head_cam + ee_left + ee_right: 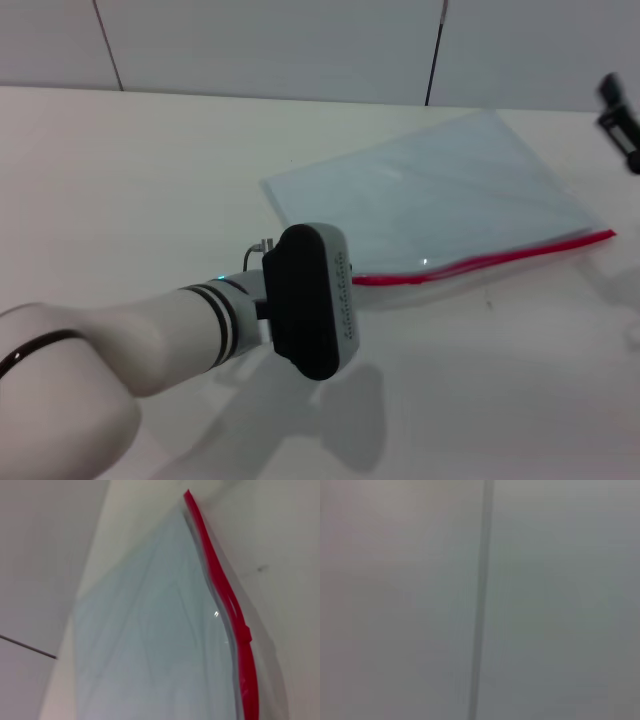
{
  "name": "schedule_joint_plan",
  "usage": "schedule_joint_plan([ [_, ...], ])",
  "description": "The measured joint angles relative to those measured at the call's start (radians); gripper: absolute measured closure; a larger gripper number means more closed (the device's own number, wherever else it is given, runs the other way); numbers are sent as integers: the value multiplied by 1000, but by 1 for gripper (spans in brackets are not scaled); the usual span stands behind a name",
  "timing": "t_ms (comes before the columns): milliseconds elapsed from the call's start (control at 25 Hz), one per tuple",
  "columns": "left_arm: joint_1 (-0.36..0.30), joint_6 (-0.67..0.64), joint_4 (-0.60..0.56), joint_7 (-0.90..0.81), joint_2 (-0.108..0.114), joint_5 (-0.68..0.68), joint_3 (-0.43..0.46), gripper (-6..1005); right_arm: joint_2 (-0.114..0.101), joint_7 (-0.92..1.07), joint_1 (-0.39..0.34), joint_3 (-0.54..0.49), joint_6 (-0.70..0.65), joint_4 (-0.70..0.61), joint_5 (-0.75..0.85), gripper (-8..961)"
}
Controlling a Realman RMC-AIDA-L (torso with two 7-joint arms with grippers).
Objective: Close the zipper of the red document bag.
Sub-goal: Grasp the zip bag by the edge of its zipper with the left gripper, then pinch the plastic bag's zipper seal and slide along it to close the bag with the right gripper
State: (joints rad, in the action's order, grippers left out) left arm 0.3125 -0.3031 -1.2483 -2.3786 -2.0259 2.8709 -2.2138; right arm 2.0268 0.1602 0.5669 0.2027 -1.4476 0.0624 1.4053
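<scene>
White table (120,180), matte; pale wall panels behind, two dark seams. One bag (440,190) lying flat, far right of centre, translucent blue-grey. One zipper (500,255), red strip along bag's near edge; slider (245,632) seen in left wrist view. I see left gripper (312,300) hovering near bag's near-left corner, claw state unclear. Right gripper (620,120) at far right edge, claw unclear.

Left gripper (345,290) fingers hidden behind black wrist housing; right gripper (620,115) cut off at edge; slider too small to tell.
</scene>
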Motion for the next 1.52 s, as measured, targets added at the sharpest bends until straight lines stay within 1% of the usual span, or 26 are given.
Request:
schedule_joint_plan([
  [160, -40, 143, 28, 56, -2, 1, 4, 932, 0, -65, 17, 74, 1, -46, 153, 103],
  [280, -60, 218, 42, 81, -2, -3, 5, 943, 2, -195, 33, 88, -4, -45, 270, 102],
  [360, -67, 238, 45, 86, -2, -7, 5, 943, 3, -269, 40, 89, -4, -40, 347, 102],
  [480, -72, 249, 45, 87, 0, -7, 6, 942, 3, -301, 51, 89, -3, -39, 447, 104],
  [640, -74, 251, 44, 87, -1, -3, 6, 943, 3, -342, 66, 90, 21, -40, 523, 106],
  [880, -85, 255, 35, 94, -1, -2, 5, 943, 6, -419, 91, 93, 125, -22, 584, 116],
  [1120, -92, 271, 32, 100, 0, -2, -2, 944, 6, -482, 104, 92, 235, -3, 586, 139],
  [1360, -100, 274, 22, 101, 0, -2, -3, 944, 7, -511, 106, 86, 245, 9, 581, 161],
  [1520, -100, 274, 20, 101, 1, -2, -5, 945, 8, -545, 107, 82, 250, 14, 581, 270],
])
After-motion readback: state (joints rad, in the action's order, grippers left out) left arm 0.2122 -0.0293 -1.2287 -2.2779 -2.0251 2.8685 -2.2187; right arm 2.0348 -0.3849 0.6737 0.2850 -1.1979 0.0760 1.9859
